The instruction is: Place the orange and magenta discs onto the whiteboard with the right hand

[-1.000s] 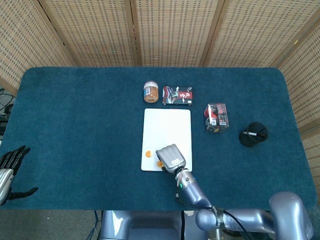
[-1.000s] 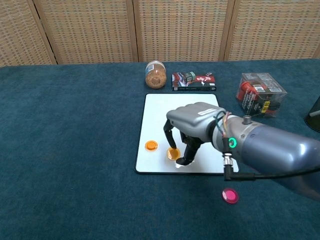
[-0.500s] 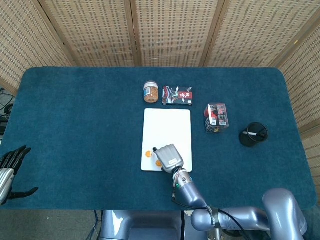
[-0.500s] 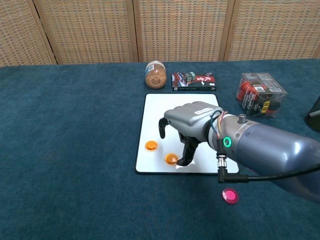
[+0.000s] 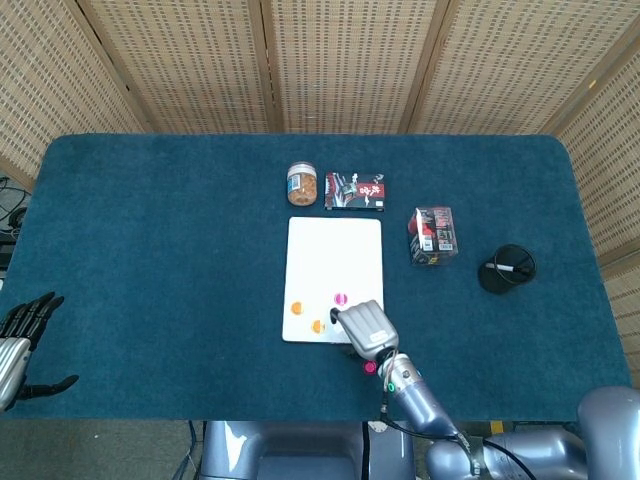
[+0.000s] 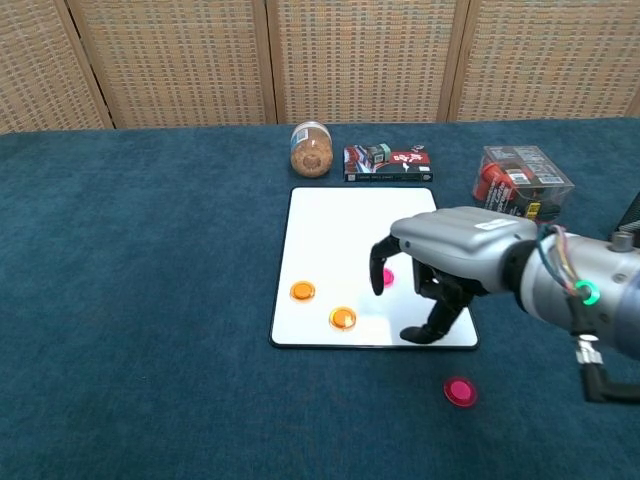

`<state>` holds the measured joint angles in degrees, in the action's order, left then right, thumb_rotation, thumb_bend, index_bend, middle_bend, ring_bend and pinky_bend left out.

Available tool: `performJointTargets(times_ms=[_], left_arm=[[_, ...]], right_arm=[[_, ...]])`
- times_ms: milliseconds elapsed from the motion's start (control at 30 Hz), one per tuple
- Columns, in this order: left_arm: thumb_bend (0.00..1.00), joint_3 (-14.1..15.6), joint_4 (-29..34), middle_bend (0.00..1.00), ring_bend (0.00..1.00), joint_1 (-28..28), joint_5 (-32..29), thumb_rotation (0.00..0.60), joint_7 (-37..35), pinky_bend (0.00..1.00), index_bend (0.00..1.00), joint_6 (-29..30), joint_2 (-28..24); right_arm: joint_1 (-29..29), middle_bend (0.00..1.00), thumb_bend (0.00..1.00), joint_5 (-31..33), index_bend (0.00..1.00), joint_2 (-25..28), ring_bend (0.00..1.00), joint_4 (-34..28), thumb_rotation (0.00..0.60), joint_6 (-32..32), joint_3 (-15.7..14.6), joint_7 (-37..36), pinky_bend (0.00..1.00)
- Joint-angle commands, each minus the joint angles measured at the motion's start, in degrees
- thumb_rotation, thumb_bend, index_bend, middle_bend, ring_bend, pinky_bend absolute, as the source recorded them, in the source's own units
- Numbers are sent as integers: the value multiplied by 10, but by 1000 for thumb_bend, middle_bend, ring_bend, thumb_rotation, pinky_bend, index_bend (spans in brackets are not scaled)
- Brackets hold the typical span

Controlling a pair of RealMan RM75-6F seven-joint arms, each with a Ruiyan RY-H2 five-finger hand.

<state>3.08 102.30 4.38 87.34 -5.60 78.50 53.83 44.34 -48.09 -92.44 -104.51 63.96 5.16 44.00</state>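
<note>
A whiteboard (image 6: 360,225) (image 5: 335,245) lies mid-table. Two orange discs rest on its near left part, one at the left (image 6: 302,291) (image 5: 296,308) and one nearer the front edge (image 6: 343,318) (image 5: 317,326). A magenta disc (image 6: 386,278) (image 5: 340,299) lies on the board, partly behind my fingers. Another magenta disc (image 6: 460,391) (image 5: 370,367) sits on the blue cloth just in front of the board. My right hand (image 6: 450,262) (image 5: 365,328) hovers over the board's near right corner, fingers bent down and apart, holding nothing. My left hand (image 5: 20,335) hovers above the table's far left edge, fingers spread.
Behind the board stand a small jar (image 6: 312,149) (image 5: 302,184) and a flat printed box (image 6: 388,163) (image 5: 355,191). A clear box with red contents (image 6: 523,188) (image 5: 433,235) is at the right, and a black round holder with a pen (image 5: 507,268) lies farther right.
My right hand has let go of the orange disc near the board's front edge and moved right. The magenta disc on the board, hidden before, now shows.
</note>
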Motion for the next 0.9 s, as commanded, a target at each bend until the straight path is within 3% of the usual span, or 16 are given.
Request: performJointTargets(times_ms=[33, 200, 433, 900], left_arm=[[0, 0, 1, 0, 0, 0, 1, 600, 1, 0, 0, 1, 0], [0, 0, 2, 0, 0, -1, 0, 600, 6, 0, 0, 1, 2], [0, 0, 3, 0, 0, 0, -4, 600, 15, 0, 0, -1, 5], [0, -1, 2, 0, 0, 1, -7, 600, 17, 0, 0, -3, 6]], right_arm=[[-33, 1000, 311, -61, 371, 37, 1000, -13, 600, -8, -51, -42, 1000], [-56, 1000, 311, -117, 371, 55, 1000, 1, 600, -18, -90, -86, 1000], [-81, 1000, 311, -171, 372, 61, 1000, 22, 600, -25, -121, -133, 1000], [-97, 1000, 311, -193, 379, 35, 1000, 74, 600, -38, -111, -155, 1000]])
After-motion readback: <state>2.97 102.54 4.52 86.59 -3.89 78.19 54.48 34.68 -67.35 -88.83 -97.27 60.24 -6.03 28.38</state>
